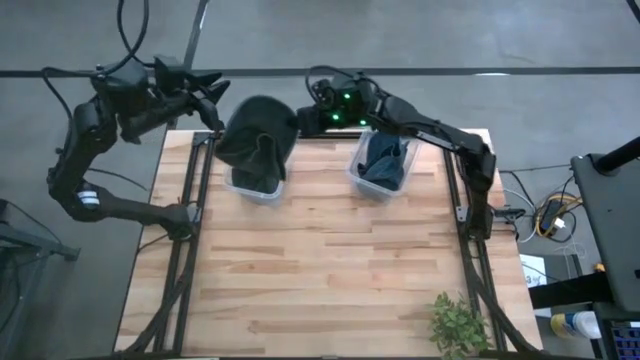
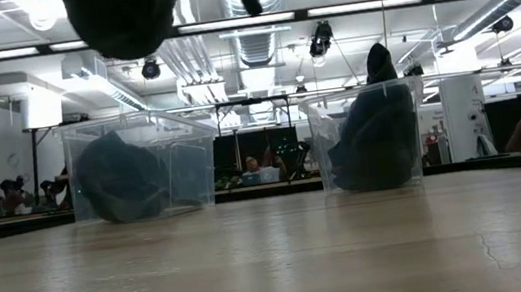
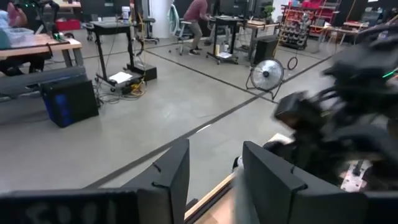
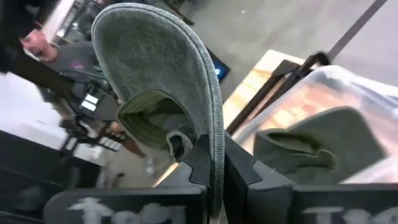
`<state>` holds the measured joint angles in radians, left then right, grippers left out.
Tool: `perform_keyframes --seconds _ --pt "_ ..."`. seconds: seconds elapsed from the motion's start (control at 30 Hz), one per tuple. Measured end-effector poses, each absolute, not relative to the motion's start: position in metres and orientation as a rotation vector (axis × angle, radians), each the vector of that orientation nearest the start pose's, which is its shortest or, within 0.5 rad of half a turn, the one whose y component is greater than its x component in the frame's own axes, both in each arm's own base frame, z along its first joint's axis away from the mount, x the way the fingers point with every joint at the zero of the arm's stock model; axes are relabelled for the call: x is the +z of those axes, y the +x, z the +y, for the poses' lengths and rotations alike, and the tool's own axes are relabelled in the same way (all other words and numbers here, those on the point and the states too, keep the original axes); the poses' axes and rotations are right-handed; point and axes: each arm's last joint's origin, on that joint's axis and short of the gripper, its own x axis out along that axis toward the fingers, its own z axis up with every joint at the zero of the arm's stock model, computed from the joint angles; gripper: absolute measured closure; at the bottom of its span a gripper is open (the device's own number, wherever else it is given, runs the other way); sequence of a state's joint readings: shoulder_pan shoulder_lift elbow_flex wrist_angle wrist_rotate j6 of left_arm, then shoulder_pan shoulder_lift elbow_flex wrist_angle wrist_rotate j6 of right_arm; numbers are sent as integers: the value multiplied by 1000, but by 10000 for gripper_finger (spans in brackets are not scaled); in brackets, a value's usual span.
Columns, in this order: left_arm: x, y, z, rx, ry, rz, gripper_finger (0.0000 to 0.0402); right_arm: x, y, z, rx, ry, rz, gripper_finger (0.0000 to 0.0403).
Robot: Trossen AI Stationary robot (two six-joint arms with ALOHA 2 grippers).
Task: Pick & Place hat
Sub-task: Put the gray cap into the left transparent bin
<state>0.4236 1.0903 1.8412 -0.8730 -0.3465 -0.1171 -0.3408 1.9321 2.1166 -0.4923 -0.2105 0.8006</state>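
My right gripper [image 4: 214, 163] is shut on a dark green hat [image 1: 258, 122], which shows in the low view [image 2: 128, 17] high above the left clear bin [image 1: 250, 188]. Another dark green hat [image 4: 317, 144] lies in that bin, seen through its wall in the low view [image 2: 124, 179]. The right clear bin [image 1: 382, 168] holds dark blue cloth [image 2: 370, 137]. My left gripper [image 3: 214, 174] is open and touches nothing; it waits past the table's far left corner [image 1: 212, 95]. My right gripper pinches the hat's brim at its edge [image 4: 216, 140] between the two fingers [image 4: 198, 158]. The arm reaches in from the table's right, fingers about level. The hat is lifted clear over the left bin, its crown opening [image 4: 146, 112] beyond the fingers.
Both bins stand side by side along the table's far edge. A small green plant [image 1: 458, 322] sits at the near right corner. The bare wood of the table [image 1: 320, 260] stretches across the middle and near side. People and workshop furniture show in the room beyond.
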Motion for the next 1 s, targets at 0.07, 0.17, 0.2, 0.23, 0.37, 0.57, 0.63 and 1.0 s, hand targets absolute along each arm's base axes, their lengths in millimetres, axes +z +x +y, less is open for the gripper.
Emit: perform_keyframes --seconds 0.07,0.17,0.2,0.23,0.37,0.57,0.63,1.0 --pt "537 114 62 773 -133 70 260 413 422 -149 -222 913 233 394" --pt "538 112 61 768 -153 60 260 391 438 -162 -218 970 250 393" --pt "538 111 61 764 -156 57 260 381 443 -166 -220 988 264 392" --pt "538 111 60 763 -160 55 260 374 447 -171 -223 999 272 392" --pt "538 111 61 762 -161 56 260 346 457 -188 -227 1054 320 392" --pt "536 113 61 762 -163 70 260 319 464 -203 -314 1066 352 391" --pt "536 113 61 762 -163 78 260 318 463 -207 -332 1057 344 391" --pt "532 117 63 764 -162 116 260 306 452 -214 -422 967 471 390"
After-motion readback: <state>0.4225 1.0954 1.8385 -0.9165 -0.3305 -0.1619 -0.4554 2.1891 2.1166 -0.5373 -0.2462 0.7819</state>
